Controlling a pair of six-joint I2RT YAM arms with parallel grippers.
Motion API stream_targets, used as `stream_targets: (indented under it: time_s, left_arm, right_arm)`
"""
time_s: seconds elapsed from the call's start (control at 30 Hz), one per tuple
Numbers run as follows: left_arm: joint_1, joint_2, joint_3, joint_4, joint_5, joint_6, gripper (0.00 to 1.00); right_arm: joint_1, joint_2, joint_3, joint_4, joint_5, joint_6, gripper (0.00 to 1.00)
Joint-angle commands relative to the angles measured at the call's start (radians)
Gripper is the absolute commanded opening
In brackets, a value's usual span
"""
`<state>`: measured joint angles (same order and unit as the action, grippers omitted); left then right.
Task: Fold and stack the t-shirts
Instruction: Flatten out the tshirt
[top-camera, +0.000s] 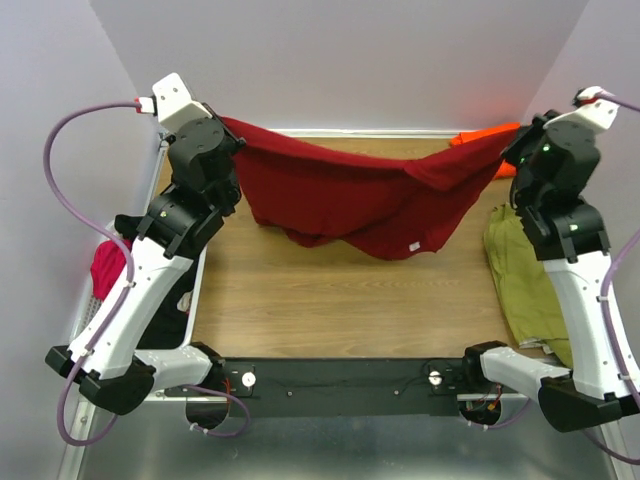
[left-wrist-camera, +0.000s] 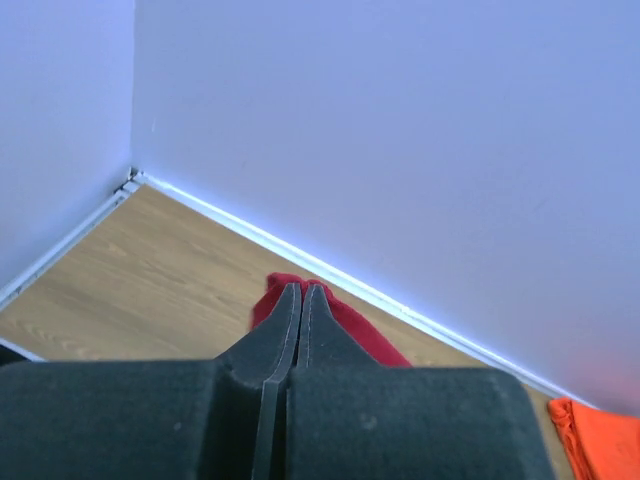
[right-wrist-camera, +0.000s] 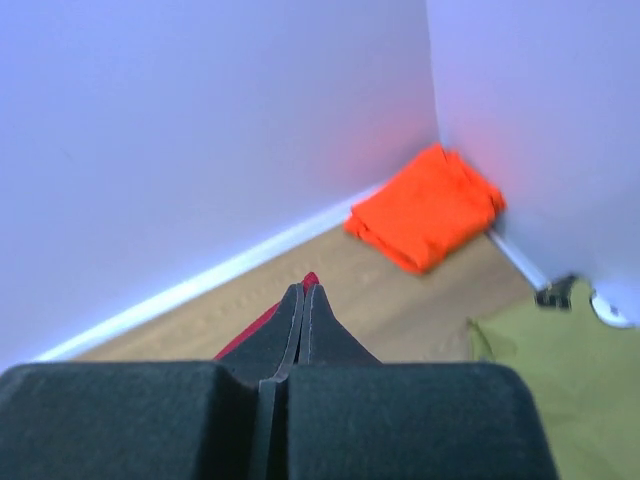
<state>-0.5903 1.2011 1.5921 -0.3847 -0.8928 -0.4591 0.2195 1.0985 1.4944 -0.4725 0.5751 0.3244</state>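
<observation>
ok, mid-step on shirt one: the red shirt (top-camera: 350, 200) is lifted and strung between both arms over the far half of the table (top-camera: 330, 300). it sags in the middle, and the low fold with the white label (top-camera: 411, 246) looks close to the wood or resting on it; i can't tell which.

left gripper (left-wrist-camera: 303, 290): jaws pinched together on a thin edge of the red shirt, cloth poking out past the tips. right gripper (right-wrist-camera: 303, 290): same, clamped on the other end, with only a sliver of red showing.

my read is that this is the spread-out phase, with no fold made yet. the next move calls for both arms to bring it down together and keep it taut, so it lands flat on the bare wood. it's bunched and twisted now, so a lopsided drop would leave creases.

the orange shirt (right-wrist-camera: 425, 205) is already folded, in the far right corner against the wall; likely the base of the stack. an olive garment (top-camera: 525, 285) lies loose along the right edge.

containers: there's what looks like a bin (top-camera: 88, 300) off the table's left side, with a pinkish-red cloth (top-camera: 108, 262) in it plus something dark. the left arm hides the rest.
</observation>
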Motion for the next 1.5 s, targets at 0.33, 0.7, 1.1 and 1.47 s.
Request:
stream_targets:
  time_s: [0.33, 0.7, 1.1, 1.47]
  left_arm:
    - [0.001, -0.149, -0.014, -0.01, 0.058, 0.062, 0.0]
    - [0.001, -0.201, -0.026, 0.133, 0.068, 0.154, 0.0]
    - [0.001, 0.052, 0.057, 0.418, 0.031, 0.25, 0.0]
    - [0.061, 0.31, 0.308, 0.426, 0.031, 0.25, 0.0]
  right_arm:
    - [-0.005, -0.075, 0.237, -0.008, -0.052, -0.151, 0.01]
    - [-0.005, -0.103, 0.303, -0.008, -0.155, -0.139, 0.01]
    - [-0.005, 0.151, 0.348, 0.107, -0.141, -0.202, 0.01]
    - [-0.003, 0.359, 0.536, 0.133, -0.112, -0.255, 0.01]
